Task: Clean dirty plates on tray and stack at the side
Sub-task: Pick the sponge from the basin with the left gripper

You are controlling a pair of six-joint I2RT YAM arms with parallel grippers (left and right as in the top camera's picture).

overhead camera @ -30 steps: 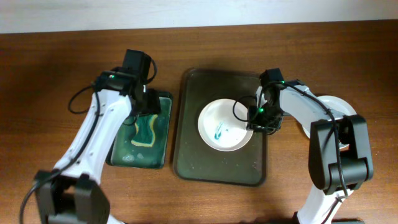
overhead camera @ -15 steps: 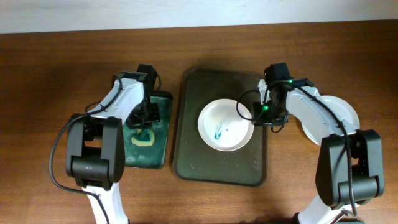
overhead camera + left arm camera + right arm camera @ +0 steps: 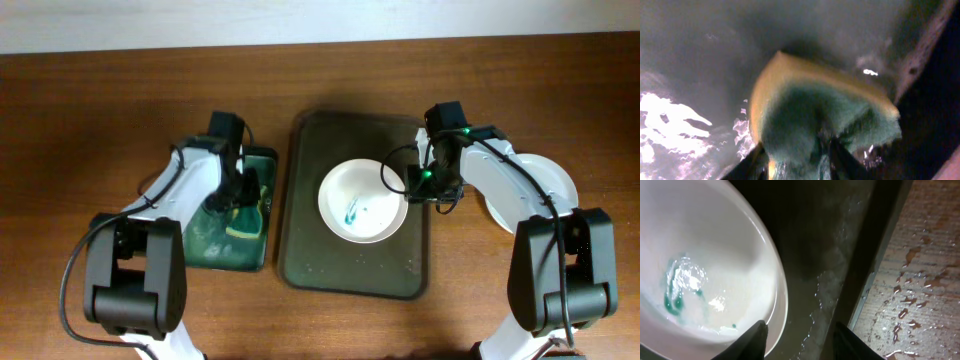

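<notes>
A white plate [image 3: 375, 222] with green smears lies on the dark tray [image 3: 350, 270]. In the right wrist view the plate [image 3: 700, 255] fills the left and the wet tray floor [image 3: 825, 255] shows beside it. My right gripper [image 3: 428, 190] is open at the plate's right rim; its fingers [image 3: 802, 342] straddle the rim, one over the plate, one over the tray. My left gripper [image 3: 240, 195] is down in the green water basin [image 3: 205, 245]. Its fingers [image 3: 797, 162] pinch a yellow and green sponge [image 3: 815, 115], which also shows in the overhead view [image 3: 243, 218].
A clean white plate [image 3: 545, 185] lies on the table right of the tray, partly under my right arm. The basin holds shallow water [image 3: 690, 75]. The wooden table by the tray's right edge is wet [image 3: 925, 280].
My left gripper has come down into the basin and closed on the sponge, which has shifted right and bent. My right gripper moved slightly up at the plate's rim, then held still.
</notes>
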